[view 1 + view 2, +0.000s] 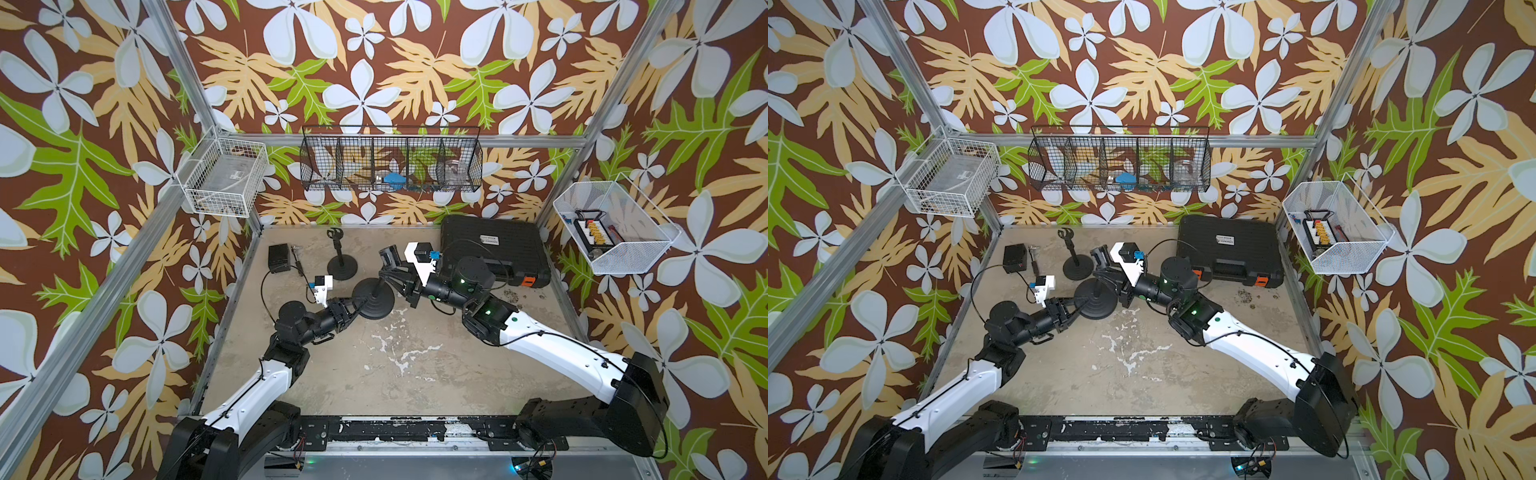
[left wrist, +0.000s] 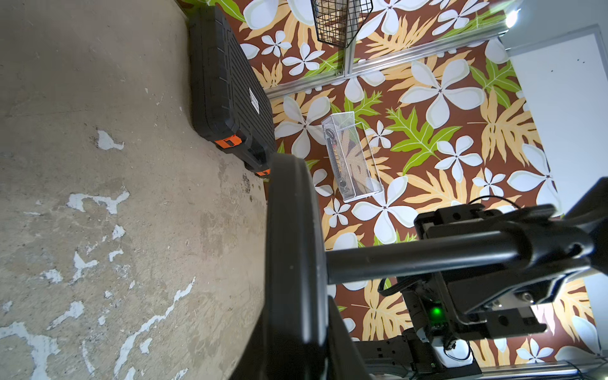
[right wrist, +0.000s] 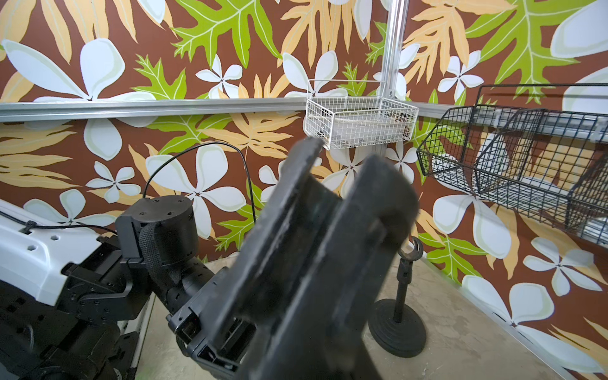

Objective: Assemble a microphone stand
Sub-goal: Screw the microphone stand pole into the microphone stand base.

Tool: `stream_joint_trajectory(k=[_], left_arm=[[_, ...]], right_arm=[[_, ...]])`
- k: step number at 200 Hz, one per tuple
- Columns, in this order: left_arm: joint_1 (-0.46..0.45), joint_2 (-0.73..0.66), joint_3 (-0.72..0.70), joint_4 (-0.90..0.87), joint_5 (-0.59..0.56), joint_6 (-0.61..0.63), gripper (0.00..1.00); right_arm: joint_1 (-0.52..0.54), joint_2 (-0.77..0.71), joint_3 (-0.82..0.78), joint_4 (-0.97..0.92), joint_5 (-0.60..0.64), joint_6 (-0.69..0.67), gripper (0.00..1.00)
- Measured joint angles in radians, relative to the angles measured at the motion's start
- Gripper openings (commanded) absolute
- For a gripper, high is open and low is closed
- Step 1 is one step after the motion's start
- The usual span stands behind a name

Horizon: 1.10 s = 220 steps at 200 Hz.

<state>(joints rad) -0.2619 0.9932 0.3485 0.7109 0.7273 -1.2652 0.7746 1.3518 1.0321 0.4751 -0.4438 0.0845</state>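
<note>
In both top views the unfinished stand is held up over mid-worktop [image 1: 415,365], between the two arms. It is a round base [image 1: 374,300] with a short pole [image 1: 377,286] rising from its centre. The left pincer [image 1: 356,306] is closed down narrow on the rim of the base, probably to stop it turning. The right pincer [image 1: 386,276] meets the pole from the opposite side. A finished stand [image 1: 341,259], its clip on top, stands just behind, apart from both arms. A black case [image 1: 494,249] lies by the back wall.

The left wrist view catches the base [image 2: 289,237] edge-on. The pole [image 2: 411,260] runs out of it into the right pincer [image 2: 552,243], whose jaws hold a microphone clip at the pole's far end. That grip would suit screwing the clip onto the pole while the other arm braces it. The base is held well clear of the worktop.

The right wrist view is filled by the blurred microphone clip that the pincer holds. The pole is not clearly visible. The finished stand [image 3: 399,316] shows beyond.
</note>
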Motion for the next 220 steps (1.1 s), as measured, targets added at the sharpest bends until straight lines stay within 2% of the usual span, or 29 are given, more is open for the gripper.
stream_joint_trajectory(k=[26,48,69,88,109,157,170,194,206,220], left_arm=[[0.0,0.002,0.0,0.003,0.0,-0.005,0.1],[0.0,-0.002,0.0,0.003,-0.005,-0.013,0.0],[0.0,-0.008,-0.017,0.02,-0.017,-0.022,0.0],[-0.001,-0.019,-0.043,0.047,-0.043,-0.048,0.0],[-0.003,-0.031,-0.053,0.049,-0.061,-0.061,0.0],[-0.003,-0.02,-0.039,0.032,-0.099,-0.068,0.0],[-0.003,-0.01,-0.036,0.034,-0.099,-0.074,0.0],[-0.004,0.01,-0.031,0.052,-0.109,-0.1,0.0],[-0.003,0.017,-0.029,0.052,-0.139,-0.102,0.0],[-0.002,0.027,-0.028,0.051,-0.156,-0.12,0.0]], right_arm=[[0.005,-0.001,-0.013,0.021,0.016,-0.002,0.0],[0.019,-0.003,-0.025,0.045,0.049,0.001,0.0],[0.059,-0.016,-0.054,0.067,0.146,0.002,0.0],[0.126,-0.031,-0.09,0.096,0.307,0.003,0.0],[0.224,-0.027,-0.106,0.13,0.541,0.001,0.0],[0.393,0.085,-0.014,0.162,1.015,-0.019,0.0],[0.406,0.104,0.011,0.15,1.074,-0.018,0.21],[0.408,0.106,0.037,0.102,1.093,-0.025,0.6],[0.396,0.087,0.031,0.066,1.045,-0.038,0.72],[0.349,0.044,0.009,0.032,0.956,-0.033,0.77]])
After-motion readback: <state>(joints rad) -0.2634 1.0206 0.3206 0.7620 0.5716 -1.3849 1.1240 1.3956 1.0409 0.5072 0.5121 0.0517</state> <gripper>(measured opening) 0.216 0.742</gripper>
